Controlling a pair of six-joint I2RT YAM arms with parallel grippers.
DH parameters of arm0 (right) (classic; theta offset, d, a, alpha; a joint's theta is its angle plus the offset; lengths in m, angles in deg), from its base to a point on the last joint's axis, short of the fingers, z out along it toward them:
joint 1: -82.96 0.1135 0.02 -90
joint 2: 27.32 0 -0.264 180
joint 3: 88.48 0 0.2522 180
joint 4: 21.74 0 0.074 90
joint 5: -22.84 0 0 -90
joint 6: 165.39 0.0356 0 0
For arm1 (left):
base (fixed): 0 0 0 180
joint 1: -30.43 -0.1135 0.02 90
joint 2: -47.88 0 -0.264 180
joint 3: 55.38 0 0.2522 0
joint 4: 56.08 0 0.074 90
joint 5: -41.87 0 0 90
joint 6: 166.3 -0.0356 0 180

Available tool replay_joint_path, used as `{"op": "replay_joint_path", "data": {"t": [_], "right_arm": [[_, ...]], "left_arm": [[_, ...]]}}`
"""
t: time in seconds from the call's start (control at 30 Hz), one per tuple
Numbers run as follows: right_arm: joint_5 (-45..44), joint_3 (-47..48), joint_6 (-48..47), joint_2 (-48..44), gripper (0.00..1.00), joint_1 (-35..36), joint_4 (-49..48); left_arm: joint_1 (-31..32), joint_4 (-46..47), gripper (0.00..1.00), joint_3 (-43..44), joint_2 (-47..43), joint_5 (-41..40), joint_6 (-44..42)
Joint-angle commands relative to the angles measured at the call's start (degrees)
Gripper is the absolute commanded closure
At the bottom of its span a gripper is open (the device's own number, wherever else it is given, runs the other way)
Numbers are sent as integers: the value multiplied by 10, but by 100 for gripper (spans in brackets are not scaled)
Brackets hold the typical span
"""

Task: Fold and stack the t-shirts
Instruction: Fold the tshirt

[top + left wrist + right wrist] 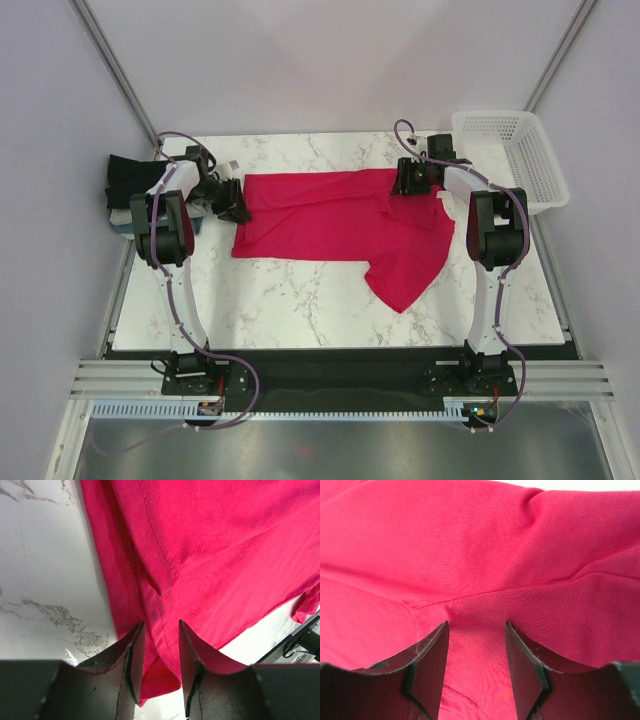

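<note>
A crimson-red t-shirt lies spread flat across the middle of the marble table, one sleeve pointing toward the near right. My left gripper is down at the shirt's left edge. In the left wrist view it stands open with the stitched hem of the red cloth running between its fingers. My right gripper is at the shirt's far right corner. In the right wrist view it is open, fingers astride a seam of the red cloth.
A stack of folded t-shirts, black on top with pale and blue beneath, sits at the table's left edge behind the left arm. A white mesh basket stands at the back right corner. Bare marble lies in front of the shirt.
</note>
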Motion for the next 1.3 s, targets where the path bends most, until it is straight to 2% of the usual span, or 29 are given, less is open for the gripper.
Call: {"op": "replay_joint_path", "data": {"t": [0.0, 0.5, 0.6, 0.7, 0.77, 1.27], "right_arm": [[-18, 6, -11, 18, 43, 3, -3], [-23, 5, -14, 17, 43, 3, -3], [-24, 7, -14, 19, 43, 3, -4], [-24, 7, -13, 19, 43, 3, -4], [-24, 7, -13, 19, 43, 3, -3], [-31, 1, -18, 22, 43, 3, -2]], "left_arm": [[1, 1, 60, 7, -13, 0, 13], [7, 1, 66, 7, 3, 4, 12], [7, 1, 73, 7, 4, 4, 12], [7, 1, 85, 7, 2, 0, 12], [7, 0, 98, 7, 0, -7, 12], [4, -4, 98, 26, -10, -67, 10]]}}
